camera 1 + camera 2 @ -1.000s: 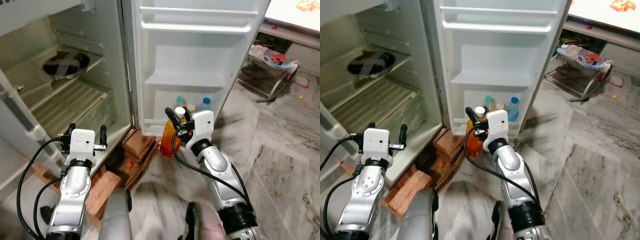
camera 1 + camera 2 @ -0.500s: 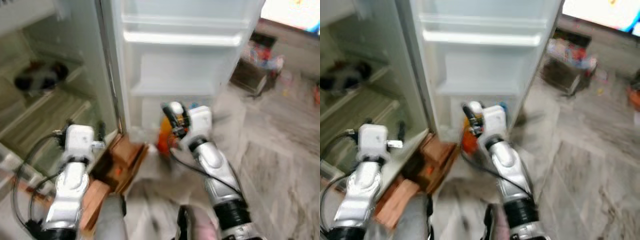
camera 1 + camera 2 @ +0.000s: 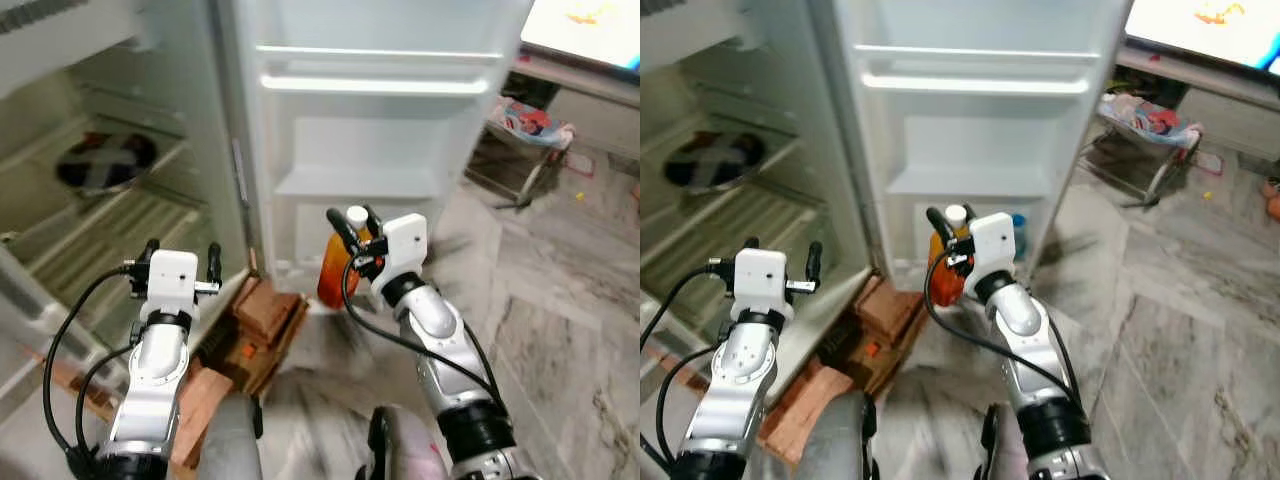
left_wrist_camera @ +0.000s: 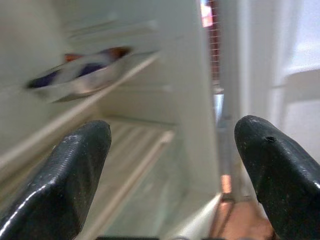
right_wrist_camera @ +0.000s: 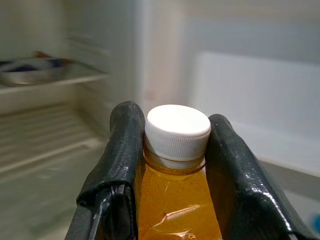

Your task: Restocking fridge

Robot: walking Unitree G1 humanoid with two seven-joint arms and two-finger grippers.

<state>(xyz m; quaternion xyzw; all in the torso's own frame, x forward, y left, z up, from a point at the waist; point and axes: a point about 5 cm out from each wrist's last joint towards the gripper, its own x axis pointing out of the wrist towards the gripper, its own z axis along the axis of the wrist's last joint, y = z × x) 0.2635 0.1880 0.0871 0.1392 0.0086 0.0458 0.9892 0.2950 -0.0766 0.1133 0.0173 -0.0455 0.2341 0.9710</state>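
my right end effector [image 3: 350, 222] is clamped on the neck of the orange juice bottle [image 3: 333, 272], one finger on each side just below its white cap [image 5: 178, 129]. the bottle hangs upright in front of the lower shelf of the open fridge door [image 3: 380, 130], above the floor. my left end effector [image 3: 180, 258] is raised with its fingers [image 4: 75, 170] spread and empty, facing the fridge interior. a dark bowl [image 3: 103, 162] sits on an inner shelf, far left.

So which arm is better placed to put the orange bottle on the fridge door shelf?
Right. The right gripper already clamps the orange bottle by its neck, facing the fridge door. The left gripper is open, toward the fridge interior.
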